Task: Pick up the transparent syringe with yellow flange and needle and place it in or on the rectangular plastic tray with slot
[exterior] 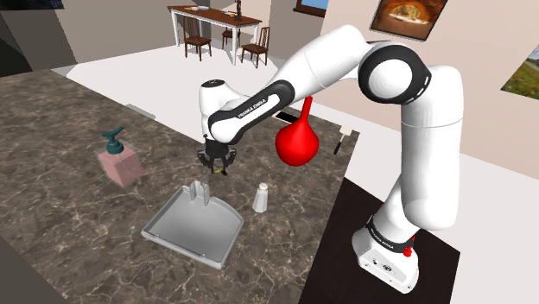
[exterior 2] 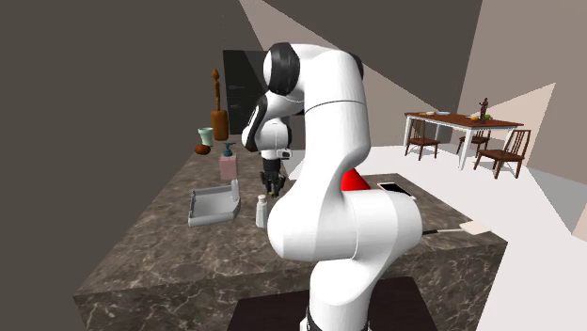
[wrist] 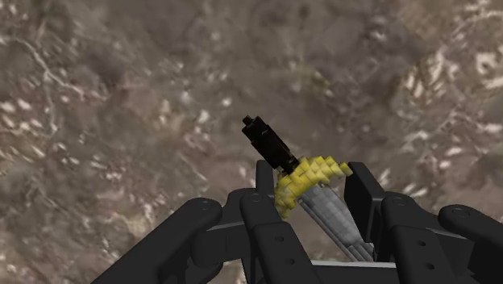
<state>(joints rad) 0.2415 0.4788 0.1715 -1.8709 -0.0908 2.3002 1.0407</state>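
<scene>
1. Gripper point(exterior: 216, 164) over the dark marbled counter point(exterior: 86, 233), fingers pointing down, open around the syringe point(wrist: 332, 216).
2. From the wrist view: fingers point(wrist: 361, 187) open on either side of the grey barrel, yellow flange point(wrist: 310, 177) just past the fingertips, short black tip point(wrist: 268, 141) jutting out beyond that, with bare counter behind it.
3. Syringe lying on the counter between the two fingers, slanted across the gap between them rather than in line with them.
4. Tray point(exterior: 194, 226) flat on the counter, pale grey, near the gripper and toward the shoulder view's lower left of it. Raised slotted piece at the end closest to the gripper.
5. Small white bottle point(exterior: 262, 199) upright just beside the tray, on the shoulder view's right of it.
6. Red bulb point(exterior: 294, 142) on the shoulder view's right of the gripper, partly behind the white forearm.
7. Pink soap bottle point(exterior: 119, 161) with a teal pump, well apart from the tray, toward the shoulder view's left.
</scene>
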